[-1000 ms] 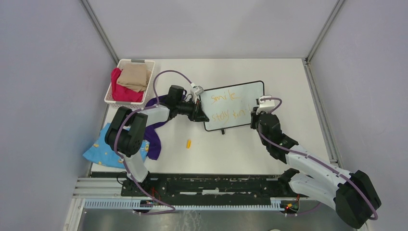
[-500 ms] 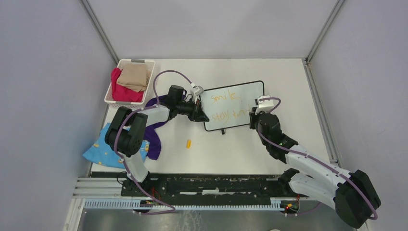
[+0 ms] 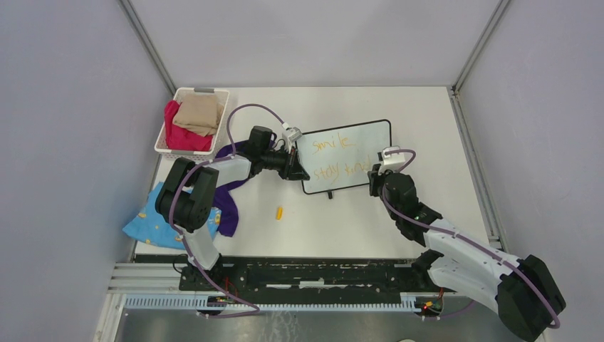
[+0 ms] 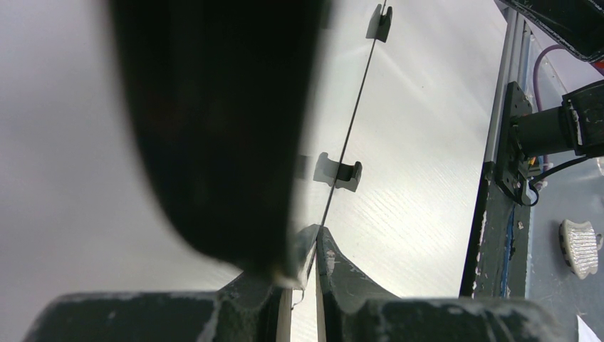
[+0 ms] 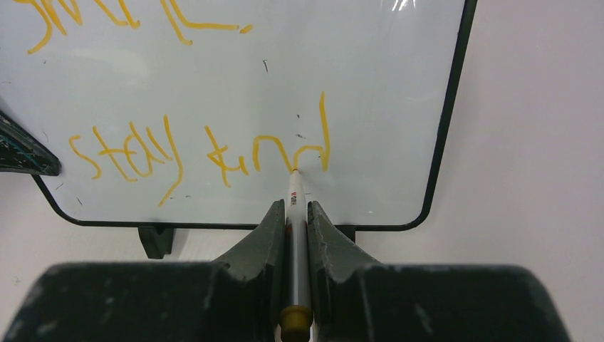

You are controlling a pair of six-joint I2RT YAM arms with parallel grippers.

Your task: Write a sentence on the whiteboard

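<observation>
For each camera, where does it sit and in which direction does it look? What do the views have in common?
Top external: fixed above and behind the arms, looking down on the table; both arms and the whiteboard show.
Left wrist: on the left arm, looking along the whiteboard's footed edge; the left gripper clamps the board's left side edge.
Right wrist: on the right arm, facing the orange writing; the right gripper holds a marker, tip at the last letter.
Shared: top and right wrist both show the writing.

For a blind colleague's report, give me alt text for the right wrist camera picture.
The right gripper holds a marker, its tip on the whiteboard at the last letter of the orange words "stay kind". Part of "smile" shows above.
</observation>
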